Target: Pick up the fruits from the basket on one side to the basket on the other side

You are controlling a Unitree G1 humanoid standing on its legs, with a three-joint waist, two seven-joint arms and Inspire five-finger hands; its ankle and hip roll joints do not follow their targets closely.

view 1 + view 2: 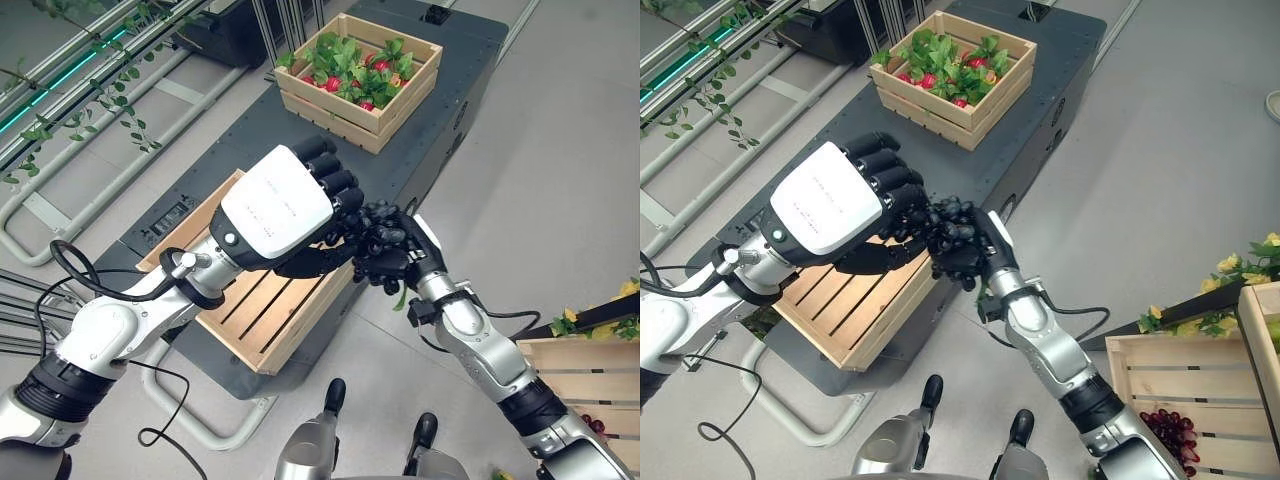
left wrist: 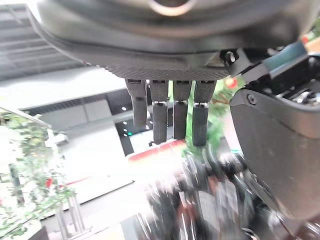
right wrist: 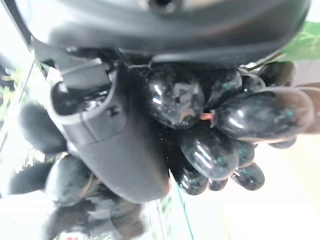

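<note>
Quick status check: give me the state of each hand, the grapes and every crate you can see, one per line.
Right hand: shut on the grapes.
Grapes: dark bunch, held up over the slatted crate's edge.
Left hand: fingers curled, against the bunch.
Slatted crate: empty.
Far crate: full of leaves and red fruit.
Crate on the right: some dark grapes inside.

No text, label, number or sign can be read anywhere; faint marks on the left hand's (image 1: 275, 205) white back stay illegible.
</note>
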